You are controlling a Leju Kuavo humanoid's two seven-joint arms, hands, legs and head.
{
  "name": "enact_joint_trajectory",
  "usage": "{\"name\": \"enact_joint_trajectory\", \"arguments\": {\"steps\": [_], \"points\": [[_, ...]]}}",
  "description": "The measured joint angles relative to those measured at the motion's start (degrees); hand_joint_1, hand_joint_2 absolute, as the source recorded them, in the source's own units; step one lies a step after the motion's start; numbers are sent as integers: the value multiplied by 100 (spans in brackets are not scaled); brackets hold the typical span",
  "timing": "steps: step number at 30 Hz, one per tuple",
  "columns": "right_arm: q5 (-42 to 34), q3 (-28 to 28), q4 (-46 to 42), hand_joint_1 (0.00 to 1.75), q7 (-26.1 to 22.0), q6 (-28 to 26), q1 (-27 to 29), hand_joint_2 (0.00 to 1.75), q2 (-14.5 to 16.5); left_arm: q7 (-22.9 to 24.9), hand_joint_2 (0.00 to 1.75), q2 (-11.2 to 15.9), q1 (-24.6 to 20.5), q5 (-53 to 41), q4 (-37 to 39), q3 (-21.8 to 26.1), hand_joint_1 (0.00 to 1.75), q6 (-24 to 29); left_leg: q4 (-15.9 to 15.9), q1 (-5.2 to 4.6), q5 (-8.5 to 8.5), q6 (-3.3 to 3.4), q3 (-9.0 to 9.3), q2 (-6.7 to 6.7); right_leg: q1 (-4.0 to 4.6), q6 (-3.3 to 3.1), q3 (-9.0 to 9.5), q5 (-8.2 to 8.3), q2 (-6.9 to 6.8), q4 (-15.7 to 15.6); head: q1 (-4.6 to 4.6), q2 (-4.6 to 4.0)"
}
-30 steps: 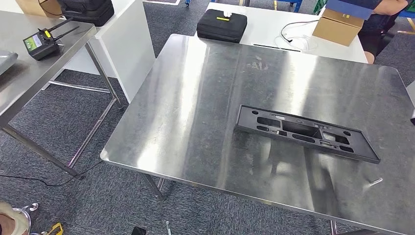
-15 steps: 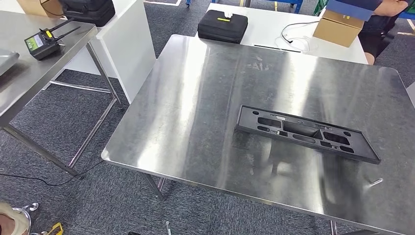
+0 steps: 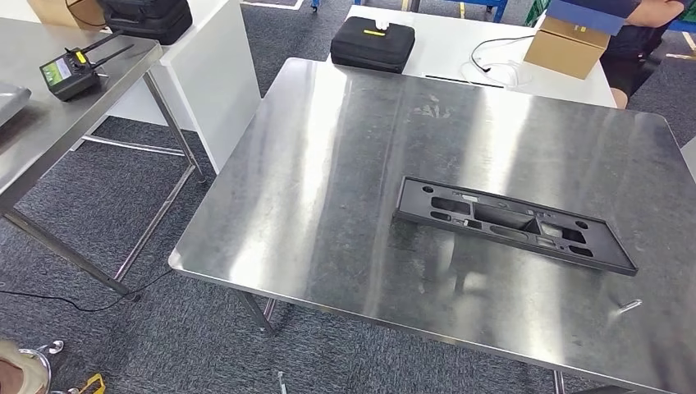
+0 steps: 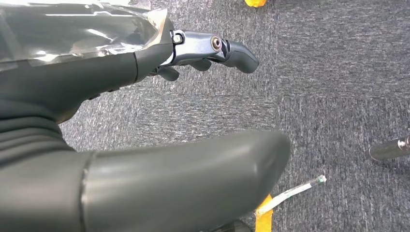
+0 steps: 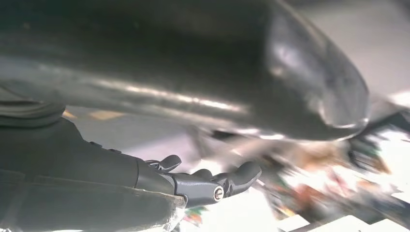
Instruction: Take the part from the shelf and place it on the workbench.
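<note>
Lying flat on the workbench point(image 3: 328, 164), part point(image 3: 513, 223) untouched by fingers point(image 4: 232, 50).

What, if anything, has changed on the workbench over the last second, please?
Nothing has visibly changed. The black part lies flat on the steel workbench in the same place, with no hand touching it; the slight shift of the whole picture is the camera's.

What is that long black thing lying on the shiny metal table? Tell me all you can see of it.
The black part is a long, flat rectangular frame that looks like moulded plastic, matte. It has a raised rim, several slots and cut-outs along its middle and small round holes near its ends. It lies flat on the steel workbench, toward its right near side, set at a slant. Only the bench top touches it; no hand is on it.
</note>
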Motion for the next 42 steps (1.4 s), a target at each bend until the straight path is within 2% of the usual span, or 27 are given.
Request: {"name": "enact_joint_trajectory", "arguments": {"steps": [3, 8, 13, 18, 21, 23, 25, 27, 28, 29, 30, 31, 32, 33, 34, 35, 36, 38, 39, 40, 42], "points": [[178, -389, 689, 0, -124, -163, -121, 0, 278, 2, 0, 14, 1, 19, 2, 0, 0, -15, -1, 0, 0, 0, 8, 6, 0, 0, 2, 0, 9, 0, -1, -1], [609, -706, 1859, 0, 533, -228, -338, 0, 662, 26, 0, 33, 14, 95, 23, 0, 0, -18, -3, 9, -12, -17, 33, 12, 9, -15, -16, -10, 10, 0, 1, 0], [1020, -718, 2938, 0, 1080, -284, -466, 0, 1174, 103, 0, 57, 48, 88, 57, -1, 0, -38, -4, 11, -9, -19, 36, 14, 10, -15, 31, -8, 10, 2, -2, 0], [1475, -582, 3593, 0, 1710, -15, -582, 0, 1609, 316, 0, 161, 47, 5, 79, -17, 0, -190, 9, 1, -24, -8, 37, 12, -6, -10, 41, -5, 10, -9, -2, -1], [1661, -441, 3848, 0, 1931, 50, -623, 0, 1849, 344, 0, 224, 47, 23, 80, -17, 0, -186, 2, -20, -8, 28, 42, 11, -30, 16, 50, 13, 10, -17, -5, -1], [1729, -367, 3942, 0, 1994, 51, -631, 0, 1937, 342, 0, 237, 49, 60, 80, -16, 0, -167, -80, 12, 62, 69, 71, 19, -33, 39, 43, -13, 8, 10, -4, -1], [1762, -312, 3997, 0, 2013, 50, -634, 0, 1984, 339, 0, 240, 50, 88, 82, -15, 0, -148, -164, 62, 129, 105, 87, 40, -26, 12, -92, -249, 3, 338, 10, -1], [1767, -275, 4035, 0, 2018, 52, -636, 0, 2008, 338, 0, 242, 56, 101, 87, -15, 0, -142, -175, 70, 157, 114, 58, 62, -27, -18, -366, -611, 0, 1029, 21, -1], [1767, -259, 4050, 0, 2021, 55, -635, 0, 2016, 338, 0, 242, 61, 102, 90, -15, 0, -142, -174, 70, 169, 106, 37, 71, -31, -9, -469, -732, -1, 1334, 20, -1], [1767, -247, 4063, 0, 2024, 60, -634, 0, 2024, 338, 0, 243, 65, 103, 92, -14, 0, -141, -173, 71, 182, 95, 19, 79, -37, 18, -496, -775, -2, 1481, 20, -1], [1767, -237, 4075, 0, 2027, 65, -634, 0, 2033, 338, 0, 245, 68, 103, 94, -14, 0, -141, -172, 77, 198, 78, 2, 83, -45, 66, -406, -725, -3, 1399, 20, -1], [1767, -228, 4083, 0, 2025, 69, -636, 0, 2040, 338, 0, 246, 68, 103, 95, -13, 0, -141, -170, 84, 216, 57, -10, 85, -57, 124, -205, -609, -4, 1097, 21, -1], [1769, -218, 4087, 0, 2015, 71, -640, 0, 2045, 337, 0, 247, 68, 104, 96, -13, 0, -141, -166, 88, 232, 32, -19, 86, -73, 176, 66, -482, -4, 660, 21, -1], [1771, -208, 4090, 0, 1997, 70, -649, 0, 2048, 335, 0, 248, 67, 104, 96, -14, 0, -142, -159, 86, 248, 0, -33, 84, -74, 195, 316, -361, 6, 267, 20, 0], [1773, -200, 4093, 0, 1970, 65, -655, 0, 2053, 334, 0, 250, 66, 105, 98, -14, 0, -142, -148, 77, 264, -34, -40, 84, -67, 182, 466, -286, 19, -12, 18, 0], [1776, -195, 4095, 0, 1942, 59, -660, 0, 2059, 334, 0, 254, 65, 104, 101, -15, 0, -142, -138, 68, 283, -69, -48, 82, -55, 134, 530, -253, 34, -146, 14, 0], [1776, -194, 4097, 0, 1915, 52, -662, 0, 2069, 335, 0, 259, 66, 104, 103, -15, 0, -143, -135, 63, 305, -107, -55, 78, -34, 73, 515, -229, 48, -160, 10, 0], [1775, -193, 4101, 0, 1876, 42, -662, 0, 2103, 343, 0, 275, 73, 103, 114, -15, 0, -143, -109, 79, 297, -175, -77, 71, -64, -48, 458, -188, 38, -174, 8, -1], [1774, -193, 4102, 0, 1862, 41, -664, 0, 2123, 349, 0, 283, 77, 103, 122, -15, 0, -139, -27, 94, 190, -209, -113, 74, -80, -106, 430, -153, 25, -180, 7, -1], [1774, -192, 4104, 0, 1855, 40, -664, 0, 2140, 354, 0, 287, 78, 104, 129, -15, 0, -120, 170, 111, -12, -242, -183, 79, -97, -166, 392, -115, 9, -186, 4, -1], [1782, -189, 4104, 0, 1851, 38, -661, 0, 2173, 360, 0, 276, 79, 110, 135, -15, 0, -49, 837, 143, -544, -307, -381, 90, -76, -245, 304, -46, -23, -181, 2, -1]]}}
